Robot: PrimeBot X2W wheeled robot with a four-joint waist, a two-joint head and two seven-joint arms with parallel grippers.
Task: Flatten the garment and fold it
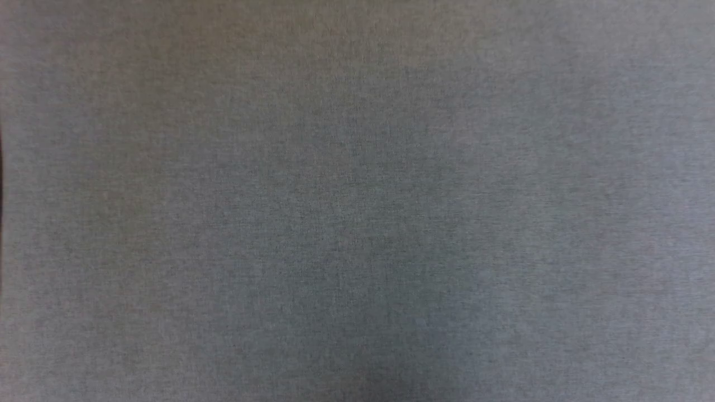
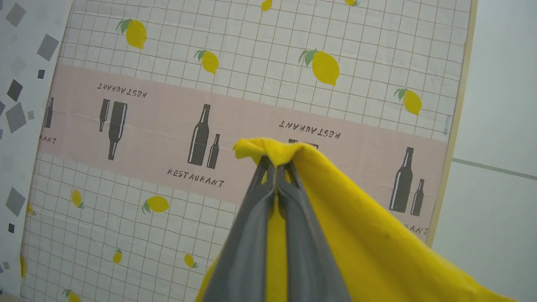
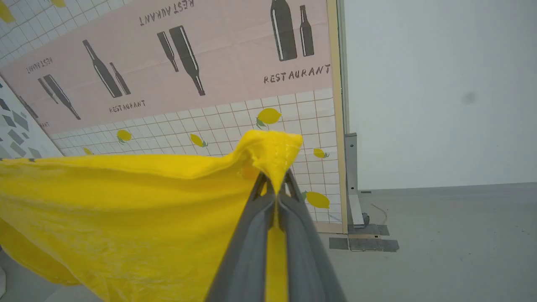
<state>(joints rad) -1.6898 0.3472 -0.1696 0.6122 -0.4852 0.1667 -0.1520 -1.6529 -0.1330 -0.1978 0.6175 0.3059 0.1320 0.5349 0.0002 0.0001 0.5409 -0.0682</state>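
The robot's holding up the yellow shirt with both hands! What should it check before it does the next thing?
1. Left gripper pinching the T-shirt: ok, shut on bunched fabric.
2. Right gripper pinching it: ok, shut on the fabric's edge.
3. Edge pulled straight: ok beside the right gripper, slightly rippled.
4. Shirt apart from the patterned panel: ok, the panel looks well behind it.
5. Shirt lined up over the grey surface: cannot tell.
6. Which side faces the robot: cannot tell; plain yellow is what shows.
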